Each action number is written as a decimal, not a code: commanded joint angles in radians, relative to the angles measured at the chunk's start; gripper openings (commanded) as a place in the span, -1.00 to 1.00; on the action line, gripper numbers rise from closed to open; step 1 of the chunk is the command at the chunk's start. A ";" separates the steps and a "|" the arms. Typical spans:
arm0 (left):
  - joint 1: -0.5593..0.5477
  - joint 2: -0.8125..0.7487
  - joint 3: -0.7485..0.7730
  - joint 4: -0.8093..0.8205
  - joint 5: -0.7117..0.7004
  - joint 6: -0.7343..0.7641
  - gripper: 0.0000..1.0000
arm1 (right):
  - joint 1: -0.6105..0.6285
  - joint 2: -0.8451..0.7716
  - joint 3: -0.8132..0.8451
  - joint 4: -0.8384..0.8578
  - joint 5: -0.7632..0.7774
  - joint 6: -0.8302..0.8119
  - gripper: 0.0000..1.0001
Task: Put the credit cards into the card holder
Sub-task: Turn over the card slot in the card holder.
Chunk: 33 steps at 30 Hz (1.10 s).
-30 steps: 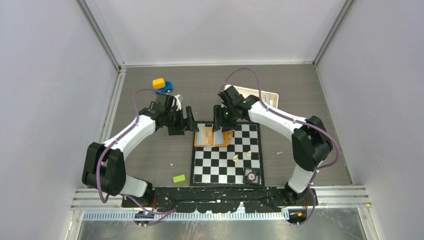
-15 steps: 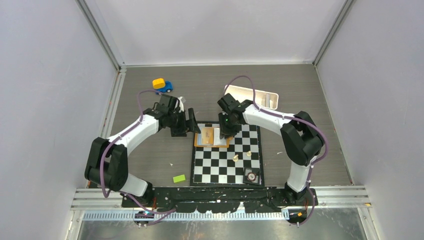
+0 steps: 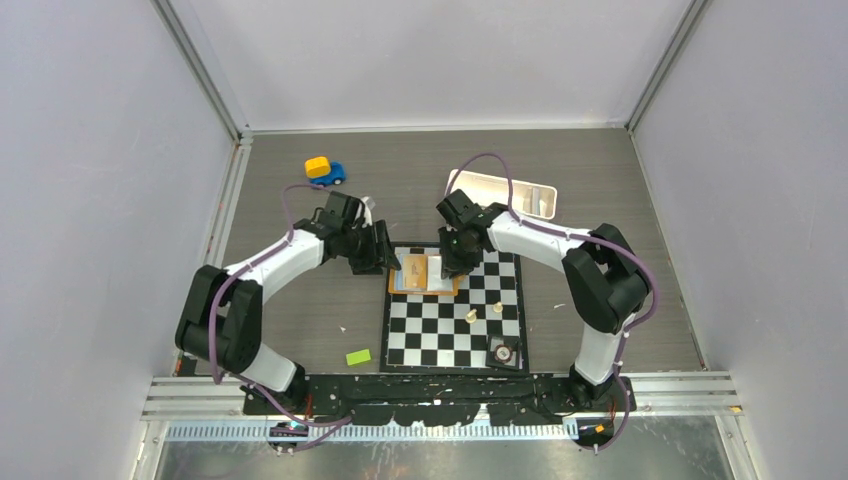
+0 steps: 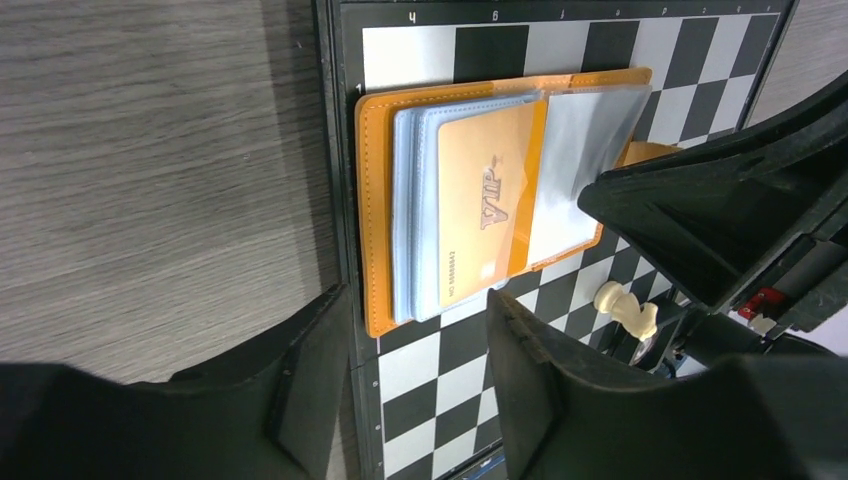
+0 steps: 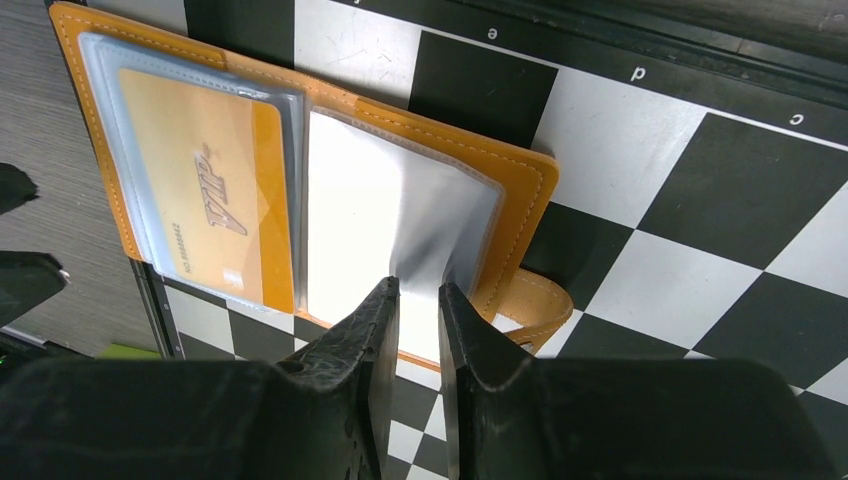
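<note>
Top cam first, and it's too far out to read much. The left gripper (image 3: 388, 258) and right gripper (image 3: 452, 265) crowd the card holder (image 3: 425, 291). It lies open between them on the far left corner of the chessboard (image 3: 455, 335), long axis running from one gripper to the other. Can't make out the jaw gaps from up here.

Left wrist cam: the holder sits just ahead of the fingers, its near corner under the gap. The jaws stand well apart and grip nothing. A gold VIP card (image 4: 490, 200) sits in a sleeve, long axis pointing straight away from this gripper. There are pale blue edges beside it, card or plastic, no idea. The right gripper's body hides part of the holder's right edge.

Right wrist cam: the jaws are nearly together over the clear sleeve (image 5: 380, 200), gripping nothing. The fingers cover the holder's near edge. The VIP card lies ahead, off to the left in this view.
</note>
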State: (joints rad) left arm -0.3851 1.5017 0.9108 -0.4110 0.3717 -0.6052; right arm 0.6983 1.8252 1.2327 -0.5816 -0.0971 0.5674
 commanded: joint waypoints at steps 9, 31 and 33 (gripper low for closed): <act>-0.032 0.052 -0.020 0.154 0.041 -0.062 -0.11 | 0.005 0.059 -0.077 0.048 0.045 0.024 -0.47; -0.040 0.114 -0.037 0.172 0.027 -0.052 -0.42 | 0.005 -0.019 -0.093 0.263 -0.176 0.210 -0.44; -0.040 0.111 -0.039 0.172 0.029 -0.054 -0.44 | 0.005 -0.010 -0.095 0.269 -0.185 0.214 -0.48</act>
State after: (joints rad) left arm -0.4198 1.6062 0.8818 -0.2737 0.3923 -0.6552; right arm 0.6983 1.7981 1.1385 -0.3664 -0.2565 0.7452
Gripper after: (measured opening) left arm 0.291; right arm 0.275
